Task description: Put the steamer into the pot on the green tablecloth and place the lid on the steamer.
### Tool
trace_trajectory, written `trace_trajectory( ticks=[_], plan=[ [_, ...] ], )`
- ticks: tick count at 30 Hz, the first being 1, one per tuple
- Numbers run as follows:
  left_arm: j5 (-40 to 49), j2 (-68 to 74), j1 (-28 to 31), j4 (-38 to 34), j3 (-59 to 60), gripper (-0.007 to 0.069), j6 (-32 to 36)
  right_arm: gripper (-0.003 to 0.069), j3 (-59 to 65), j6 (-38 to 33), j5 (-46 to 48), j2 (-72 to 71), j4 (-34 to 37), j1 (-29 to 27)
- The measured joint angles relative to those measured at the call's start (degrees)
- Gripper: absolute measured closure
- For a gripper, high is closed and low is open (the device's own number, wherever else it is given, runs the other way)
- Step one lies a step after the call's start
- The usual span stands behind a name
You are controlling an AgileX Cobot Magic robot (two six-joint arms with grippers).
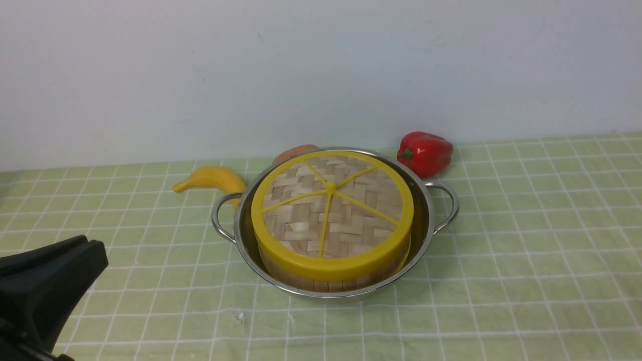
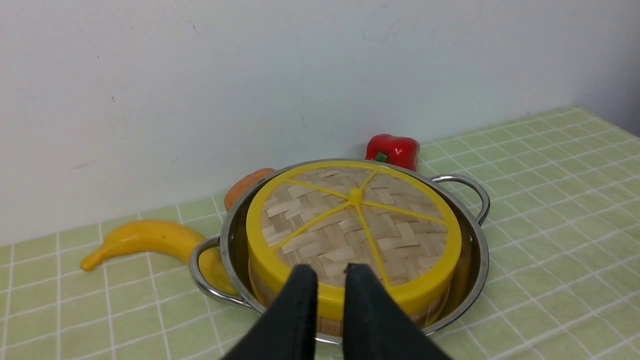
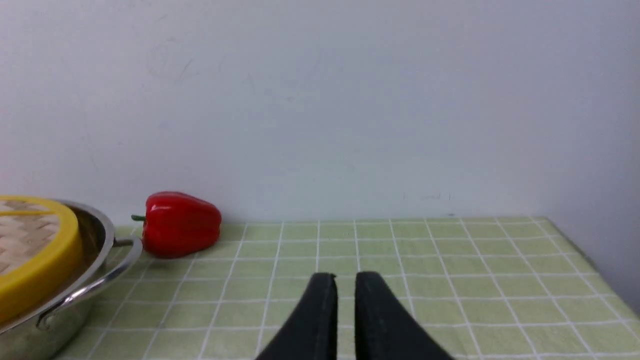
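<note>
The left gripper (image 2: 330,275) hangs well above the green tablecloth (image 1: 526,260), its two black fingers (image 2: 300,300) parted by a narrow gap with nothing between them. Straight ahead of its fingertips, and close, sits the pot (image 2: 465,235), resting on the cloth with its two wire handles out to either side. Inside the pot stands the steamer (image 1: 326,283) (only a band of its bamboo wall shows below the yellow rim), and on top of the steamer lies the lid (image 2: 355,225), flat and centred, its yellow spokes meeting at the small middle knob. In the front view the same gripper (image 1: 75,265) shows only as a black block at the lower left corner, well short of the pot and off to its left side.

Beyond the pot from the left gripper, a yellow banana (image 2: 145,240) lies on the cloth with one end tucked behind the near handle, an orange thing (image 2: 245,182), mostly hidden, peeks over the far rim, and a red pepper (image 2: 392,150) sits near the wall.

The right gripper (image 3: 345,282) also hovers above bare cloth, its fingers (image 3: 375,315) slightly apart and holding nothing. From it, the pot (image 3: 95,235) lies well off toward the left arm's side, only its edge and one handle in sight, with the lid's (image 3: 45,250) yellow rim above it. The pepper (image 3: 180,230) lies ahead of this gripper, just beside that handle and close to the wall.
</note>
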Motion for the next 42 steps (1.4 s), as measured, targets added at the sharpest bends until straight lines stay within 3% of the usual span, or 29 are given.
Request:
trace_trajectory(
  ticks=[21,26,29,34,42],
  plan=[
    [0.0,-1.6,0.3,1.8,0.6,0.0495,1.7,0.0511,0.1,1.2,0.0,-0.3,-0.2,0.0],
    [0.0,-7.3,6.1,5.0,6.1,0.0486,3.2,0.0493,0.1,1.3,0.0,-0.3,-0.2,0.0],
    [-0.2,-13.8,14.0,6.6,15.1,0.048,3.8,0.0479,0.1,1.3,0.0,-0.3,-0.2,0.0],
    [-1.2,-22.4,21.1,6.8,27.2,0.0475,3.7,0.0463,0.1,1.3,0.0,-0.3,-0.2,0.0],
    [-3.1,-25.3,22.4,6.2,31.4,0.0465,3.6,0.0437,0.1,1.3,-0.1,-0.3,-0.2,0.0]
  ],
)
